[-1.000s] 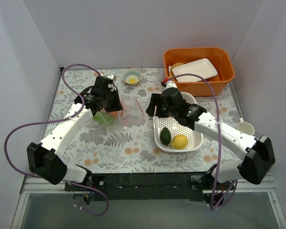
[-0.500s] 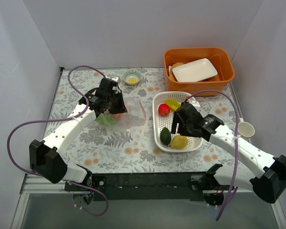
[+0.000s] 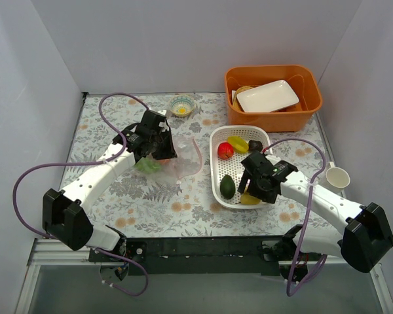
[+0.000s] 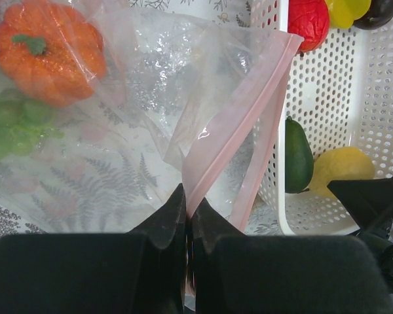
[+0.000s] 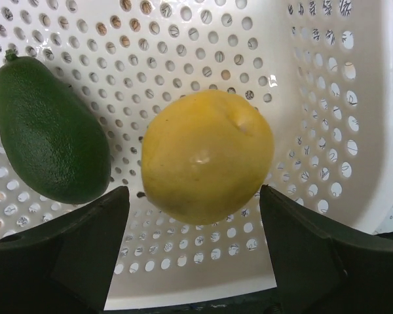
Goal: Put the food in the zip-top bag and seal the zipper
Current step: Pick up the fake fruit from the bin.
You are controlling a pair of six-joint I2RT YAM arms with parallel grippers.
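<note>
Swung back from the zip-top bag [image 4: 183, 85] to the white basket [image 3: 217, 176], the right gripper [image 5: 193, 209] spreads wide over a yellow lemon [image 5: 206, 157] beside the avocado [image 5: 49, 131]. The left gripper [image 4: 187, 209] clamps the bag's pink zipper [image 4: 242, 111], with the orange fruit [image 4: 49, 52] and grapes [image 4: 13, 121] inside.

Orange bin [image 3: 312, 98] holds white plate [image 3: 267, 95]; small bowl [image 3: 182, 105], cup [image 3: 337, 176] apart.
</note>
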